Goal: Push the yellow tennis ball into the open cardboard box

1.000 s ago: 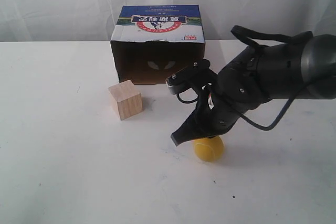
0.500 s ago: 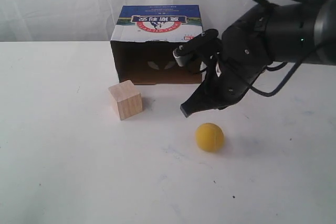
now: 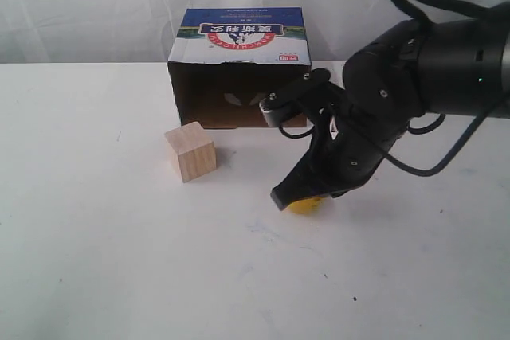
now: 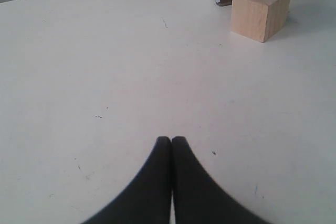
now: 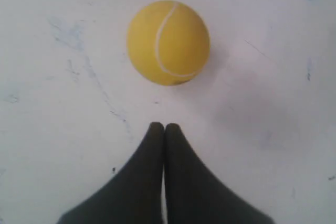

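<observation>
Just ahead of the shut, empty right tool [image 5: 164, 128], the yellow tennis ball [image 5: 168, 43] is awaiting its boxward push.

exterior view: yellow tennis ball [image 3: 305, 206] mostly hidden behind right gripper [image 3: 280, 198], only lower sliver shows. right arm [image 3: 430, 77] cut off at frame edge. open cardboard box [image 3: 239, 37]: interior dark, depth unreadable; small print too small to read. left wrist view: box cut by frame edge, only one corner visible.

right claw [image 3: 280, 197]: lowered again | yellow tennis ball [image 3: 306, 206]: now mostly hidden
</observation>
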